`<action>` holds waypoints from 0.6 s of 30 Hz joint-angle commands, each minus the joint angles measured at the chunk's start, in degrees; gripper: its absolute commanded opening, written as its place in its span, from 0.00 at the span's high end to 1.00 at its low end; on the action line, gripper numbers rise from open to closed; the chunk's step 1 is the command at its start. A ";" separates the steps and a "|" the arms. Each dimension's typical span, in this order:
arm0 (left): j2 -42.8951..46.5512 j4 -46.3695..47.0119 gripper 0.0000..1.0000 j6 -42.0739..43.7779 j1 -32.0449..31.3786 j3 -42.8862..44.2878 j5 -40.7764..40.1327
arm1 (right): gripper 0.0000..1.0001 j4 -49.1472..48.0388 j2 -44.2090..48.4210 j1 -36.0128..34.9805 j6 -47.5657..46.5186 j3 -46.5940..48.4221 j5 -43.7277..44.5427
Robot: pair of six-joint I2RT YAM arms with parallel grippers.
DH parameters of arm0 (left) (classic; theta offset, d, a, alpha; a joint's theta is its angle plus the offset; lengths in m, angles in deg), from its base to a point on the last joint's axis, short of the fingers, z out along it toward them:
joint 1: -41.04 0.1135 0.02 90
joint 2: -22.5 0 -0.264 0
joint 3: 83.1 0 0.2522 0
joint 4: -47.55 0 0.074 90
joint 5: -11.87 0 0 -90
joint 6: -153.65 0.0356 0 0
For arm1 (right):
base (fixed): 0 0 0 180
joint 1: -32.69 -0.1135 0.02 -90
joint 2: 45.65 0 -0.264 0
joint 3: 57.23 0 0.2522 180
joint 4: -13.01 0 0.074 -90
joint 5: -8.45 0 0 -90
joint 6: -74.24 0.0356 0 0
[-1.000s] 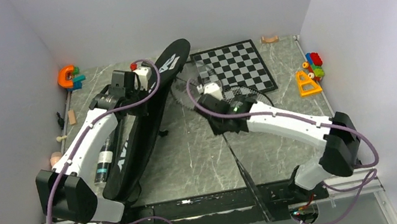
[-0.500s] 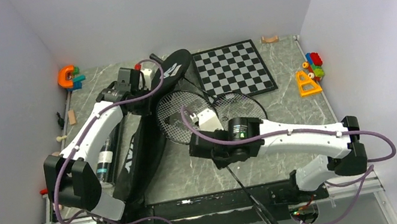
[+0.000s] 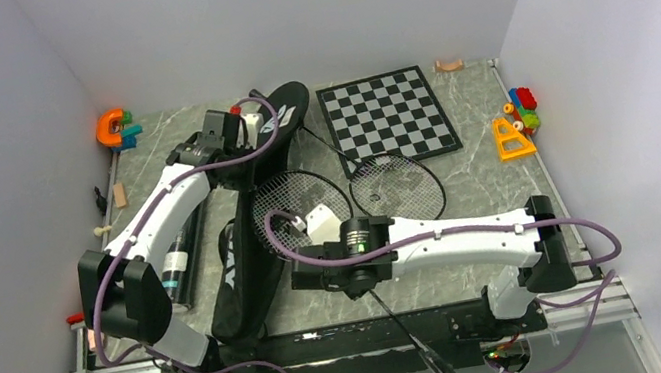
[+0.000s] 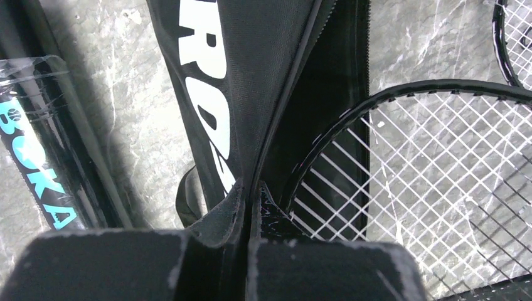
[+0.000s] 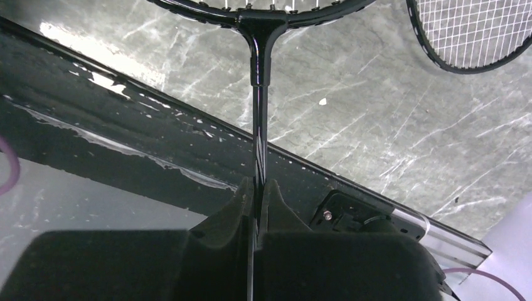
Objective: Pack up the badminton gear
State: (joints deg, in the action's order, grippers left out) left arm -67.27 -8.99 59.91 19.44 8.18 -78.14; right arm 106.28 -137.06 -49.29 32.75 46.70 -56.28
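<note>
Left wrist view: left claw (image 4: pixel 249 194) pinches flap of black fabric CROSSWAY racket bag (image 4: pixel 251 63). Right claw (image 5: pixel 255 188) clamps shaft of thin black strung racket (image 5: pixel 258 106), head edge over bag mouth, held above grey marble surface (image 5: pixel 376 125). Feed head in straight, flap lifted.

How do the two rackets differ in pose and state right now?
The held racket is clamped at its shaft by the right claw; the loose racket lies free on the table. The held racket's head is at the bag mouth; the loose racket's lies beside the chessboard. Both are black, oval-headed.

light: even, bright | shadows: soft | glare: marble table (image 5: pixel 376 113) | near jaws blurred
</note>
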 commanded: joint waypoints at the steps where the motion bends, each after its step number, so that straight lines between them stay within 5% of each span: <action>1: 0.88 0.54 1.00 -0.60 -0.53 3.24 0.19 | 1.00 -0.22 0.24 -0.29 -2.19 -1.68 -0.80; 18: -1.09 -0.33 1.00 -1.89 -2.29 7.60 5.10 | 1.00 -6.78 -12.95 5.05 -10.81 6.03 4.69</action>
State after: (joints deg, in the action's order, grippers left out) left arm -68.06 -10.59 59.69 17.60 13.22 -76.85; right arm 103.07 -151.44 -47.82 24.81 48.89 -54.68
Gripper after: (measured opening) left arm 0.024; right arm 0.036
